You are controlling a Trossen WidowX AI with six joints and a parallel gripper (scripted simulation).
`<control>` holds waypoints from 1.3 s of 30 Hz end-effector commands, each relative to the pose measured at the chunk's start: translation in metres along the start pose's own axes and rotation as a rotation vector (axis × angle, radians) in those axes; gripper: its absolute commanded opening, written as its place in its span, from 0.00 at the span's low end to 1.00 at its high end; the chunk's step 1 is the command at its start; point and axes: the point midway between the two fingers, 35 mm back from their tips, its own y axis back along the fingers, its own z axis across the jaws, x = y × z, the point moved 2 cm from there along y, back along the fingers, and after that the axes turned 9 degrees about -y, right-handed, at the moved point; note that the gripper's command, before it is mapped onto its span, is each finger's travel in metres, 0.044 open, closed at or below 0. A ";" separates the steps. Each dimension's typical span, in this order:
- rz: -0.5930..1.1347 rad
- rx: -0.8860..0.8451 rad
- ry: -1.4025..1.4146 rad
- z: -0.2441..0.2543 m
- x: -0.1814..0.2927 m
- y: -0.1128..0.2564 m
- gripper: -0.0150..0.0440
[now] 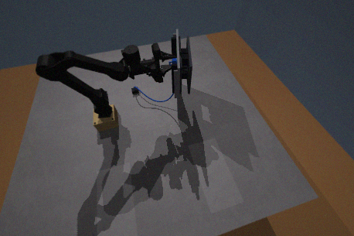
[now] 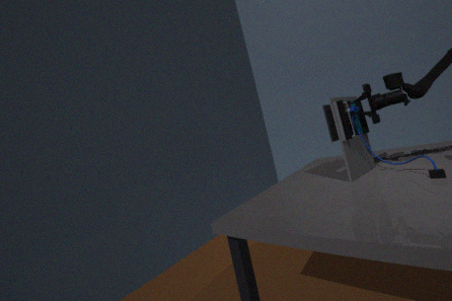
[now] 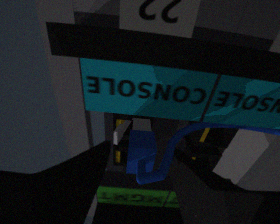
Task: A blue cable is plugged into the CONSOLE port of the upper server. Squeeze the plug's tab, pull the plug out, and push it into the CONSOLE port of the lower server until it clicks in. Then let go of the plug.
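Fingers of my end effector [image 1: 171, 62] [image 2: 360, 107] [image 3: 142, 149] stand partway open around the blue plug [image 1: 173, 62] [image 2: 353, 109] [image 3: 141, 150], not clamped on it. It sits in a port by a CONSOLE label [image 3: 146, 90], on the upright panel [image 1: 178, 39] [image 2: 357, 159] towards the counter's [image 1: 58, 163] [image 2: 296, 208] far edge in the top view.

Blue cable [image 1: 159, 101] between black block [image 1: 135, 91] and upright panel [image 1: 178, 49].

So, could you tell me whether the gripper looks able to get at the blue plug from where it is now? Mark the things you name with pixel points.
Probably yes: the gripper [image 1: 170, 63] [image 2: 360, 107] stands open at the panel, its fingers to either side of the blue plug [image 3: 141, 146], and nothing visible blocks them from closing.
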 end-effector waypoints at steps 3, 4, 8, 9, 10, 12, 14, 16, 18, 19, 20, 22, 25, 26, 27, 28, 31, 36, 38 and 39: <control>0.003 -0.010 -0.007 0.003 -0.004 -0.011 0.66; 0.003 -0.011 -0.007 0.003 -0.004 -0.012 0.66; 0.003 -0.011 -0.006 0.003 -0.007 -0.018 0.66; 0.003 -0.011 -0.006 0.003 -0.007 -0.019 0.66; 0.003 -0.011 -0.006 0.002 -0.007 -0.019 0.66; 0.003 -0.011 -0.006 0.002 -0.007 -0.019 0.66; 0.003 -0.011 -0.006 0.002 -0.007 -0.019 0.66; 0.005 -0.005 -0.001 0.000 -0.006 -0.017 0.65; 0.005 -0.005 -0.001 0.000 -0.006 -0.017 0.63; 0.005 -0.005 -0.001 0.000 -0.006 -0.017 0.61; 0.005 -0.005 -0.001 0.000 -0.006 -0.017 0.60; 0.005 -0.005 -0.001 0.000 -0.006 -0.017 0.58; 0.005 -0.005 -0.001 0.000 -0.006 -0.017 0.55; 0.005 -0.005 -0.001 0.000 -0.006 -0.017 0.54; 0.005 -0.005 -0.001 0.000 -0.006 -0.017 0.52; 0.005 -0.005 -0.001 0.000 -0.006 -0.017 0.51; 0.005 -0.005 -0.001 0.000 -0.006 -0.017 0.48; 0.005 -0.005 -0.001 0.000 -0.006 -0.017 0.42; 0.005 -0.005 -0.001 0.000 -0.006 -0.017 0.40; 0.005 -0.005 -0.001 0.000 -0.006 -0.017 0.39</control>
